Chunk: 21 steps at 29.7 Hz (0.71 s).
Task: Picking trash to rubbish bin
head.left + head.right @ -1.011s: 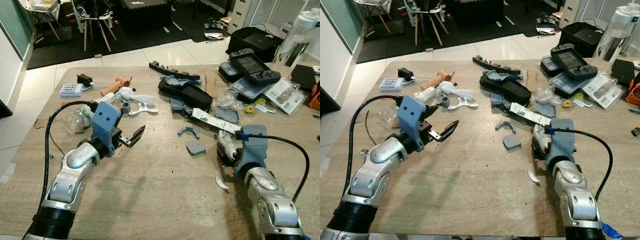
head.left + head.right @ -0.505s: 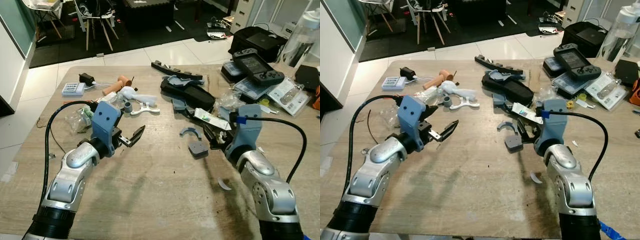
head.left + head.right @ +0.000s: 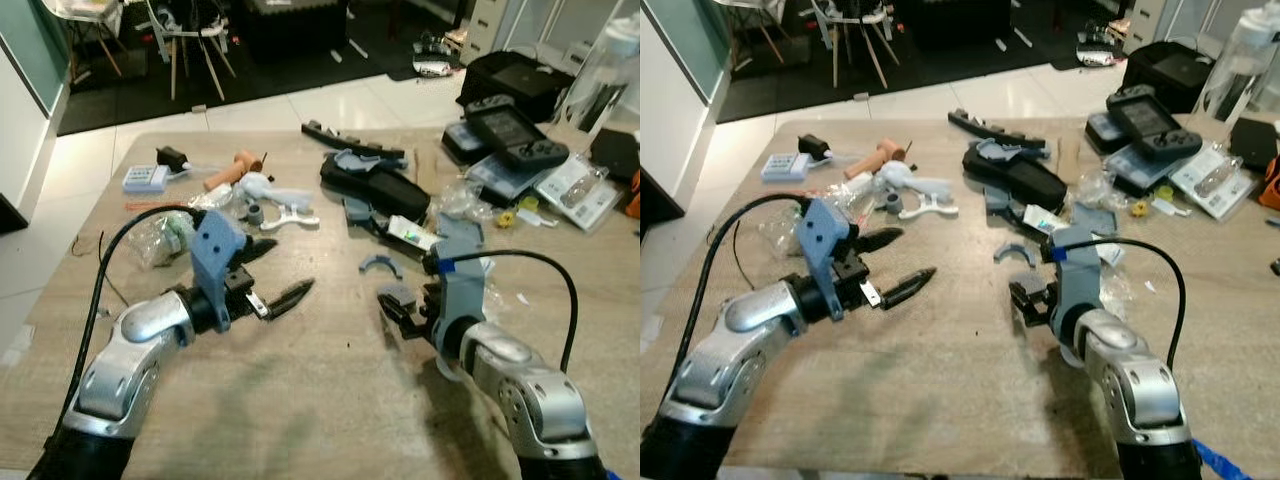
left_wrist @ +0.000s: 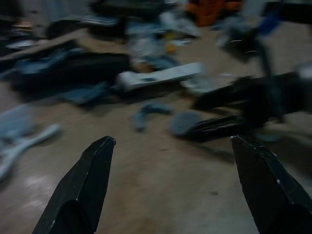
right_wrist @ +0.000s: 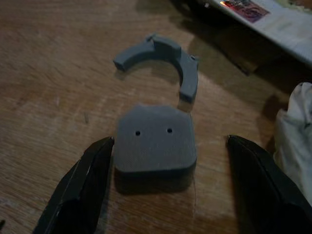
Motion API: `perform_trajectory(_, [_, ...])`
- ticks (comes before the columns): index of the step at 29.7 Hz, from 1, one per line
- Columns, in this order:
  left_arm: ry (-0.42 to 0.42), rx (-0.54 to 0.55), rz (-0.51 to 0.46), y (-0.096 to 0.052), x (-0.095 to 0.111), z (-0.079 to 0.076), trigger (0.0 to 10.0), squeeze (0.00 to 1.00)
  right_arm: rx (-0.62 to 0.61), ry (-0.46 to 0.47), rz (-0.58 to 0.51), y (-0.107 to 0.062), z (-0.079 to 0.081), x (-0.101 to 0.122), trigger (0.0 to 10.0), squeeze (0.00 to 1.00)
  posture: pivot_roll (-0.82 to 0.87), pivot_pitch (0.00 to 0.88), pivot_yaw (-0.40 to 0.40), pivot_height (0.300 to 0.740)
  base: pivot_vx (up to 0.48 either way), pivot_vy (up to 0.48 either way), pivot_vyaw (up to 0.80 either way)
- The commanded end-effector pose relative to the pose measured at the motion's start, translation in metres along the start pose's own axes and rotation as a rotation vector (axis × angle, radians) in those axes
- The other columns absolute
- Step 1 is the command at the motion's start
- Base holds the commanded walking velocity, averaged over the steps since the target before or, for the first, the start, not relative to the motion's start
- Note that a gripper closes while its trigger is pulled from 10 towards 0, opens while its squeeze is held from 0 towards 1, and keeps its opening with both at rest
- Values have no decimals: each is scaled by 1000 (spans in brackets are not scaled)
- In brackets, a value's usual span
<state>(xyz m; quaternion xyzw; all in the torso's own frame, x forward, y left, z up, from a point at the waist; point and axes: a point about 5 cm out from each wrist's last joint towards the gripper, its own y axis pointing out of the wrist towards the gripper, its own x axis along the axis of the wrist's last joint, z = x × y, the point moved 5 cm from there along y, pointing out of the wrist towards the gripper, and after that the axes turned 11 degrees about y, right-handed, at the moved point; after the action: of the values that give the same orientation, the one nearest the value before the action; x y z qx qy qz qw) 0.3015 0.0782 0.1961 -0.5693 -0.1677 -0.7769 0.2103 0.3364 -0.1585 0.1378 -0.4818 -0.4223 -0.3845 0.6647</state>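
**On the counter: right tool lined up on the grey plate**

Mid-counter (image 3: 300, 400), among scattered clutter, we note a small flat grey plate (image 5: 155, 141) with two holes lying on the wood, with a curved grey bracket (image 5: 161, 58) just beyond it.

- Right tool (image 5: 168, 183): fingers spread wide, holding nothing. The plate sits directly ahead, between the two fingers; one fingertip (image 5: 100, 156) is just beside the plate's edge, the other stands well off it.
- Plate is squarish with no marked long axis; it lies flat, so we judge a low, level closing is needed.
- Left tool (image 3: 270, 275): wide open, empty, hovering over bare wood, pointed toward the right arm.
- Right arm is clearly the nearer.
- Crumpled white wrapper (image 5: 300, 131) lies near the outer finger and may catch.
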Motion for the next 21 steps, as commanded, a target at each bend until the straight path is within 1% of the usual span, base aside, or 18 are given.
perform_trajectory(1, [-18,-47,7,-2,-1,-8,10000,0,-5,10,29,-2,0,-6,10000,0,-16,162,113,740,0,0,0])
perform_trajectory(4, [-25,-94,-19,2,8,-17,10000,0,-15,15,46,-2,-2,-9,10000,0,-19,167,114,740,0,0,0])
perform_trajectory(7, [-24,-106,-27,5,11,-21,10000,0,-16,13,59,-1,-2,-11,10000,0,-21,169,115,740,0,0,0])
perform_trajectory(9, [-25,-109,-28,6,12,-22,10000,0,-14,13,63,-1,-1,-13,10000,0,-21,169,115,740,0,0,0])
perform_trajectory(11, [-27,-112,-22,6,11,-23,10000,0,2,-6,74,2,2,-18,10000,0,-22,172,116,740,0,0,0])
perform_trajectory(14, [-30,-109,-20,6,11,-23,10000,0,20,-5,67,6,4,-20,10000,0,-22,172,116,740,0,0,0])
perform_trajectory(15, [-32,-107,-18,6,10,-23,10000,0,25,3,66,8,5,-21,10000,0,-22,172,116,740,0,0,0])
perform_trajectory(16, [-40,-94,-16,6,11,-21,10000,0,44,48,61,13,8,-23,10000,0,-18,176,120,740,0,0,0])
perform_trajectory(21, [-37,-93,-14,6,11,-21,10000,0,66,26,71,15,12,-23,10000,0,-15,176,117,740,0,0,0])
